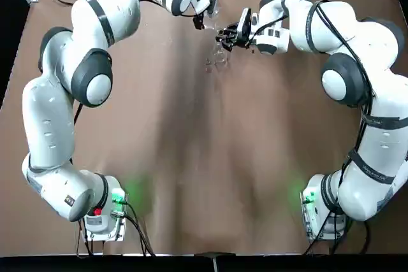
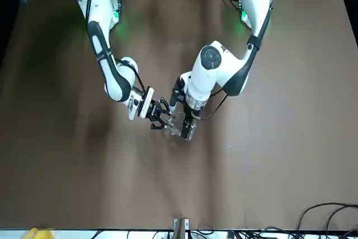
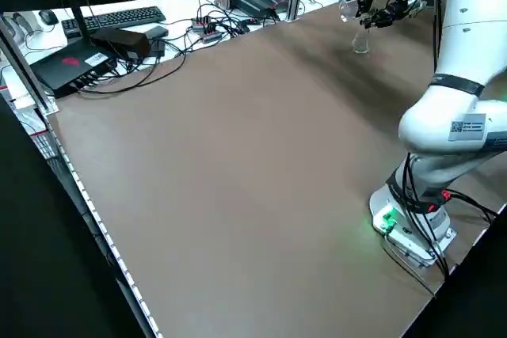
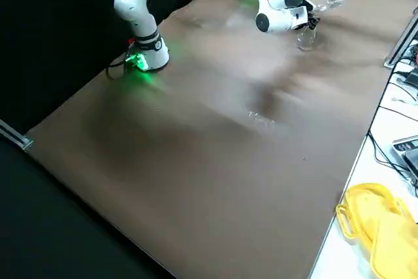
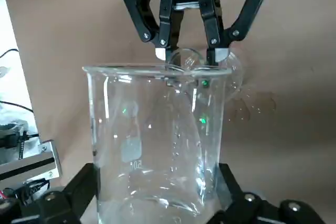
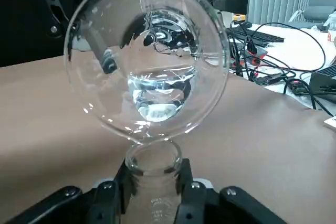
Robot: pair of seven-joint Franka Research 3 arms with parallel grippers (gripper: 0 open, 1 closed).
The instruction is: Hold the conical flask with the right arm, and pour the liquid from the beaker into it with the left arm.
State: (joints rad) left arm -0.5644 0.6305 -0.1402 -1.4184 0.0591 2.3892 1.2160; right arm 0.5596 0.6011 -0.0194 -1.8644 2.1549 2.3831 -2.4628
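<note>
Right jaws closed on the conical flask neck, above the counter. Left jaws grip the beaker, tilted, rim just over the flask mouth. Liquid inside the beaker.

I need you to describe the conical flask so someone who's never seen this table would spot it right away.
Find the brown table, then the two robot grippers meeting above it. The conical flask is in the right gripper. Unlike the straight-walled beaker, it has a narrow neck.
</note>
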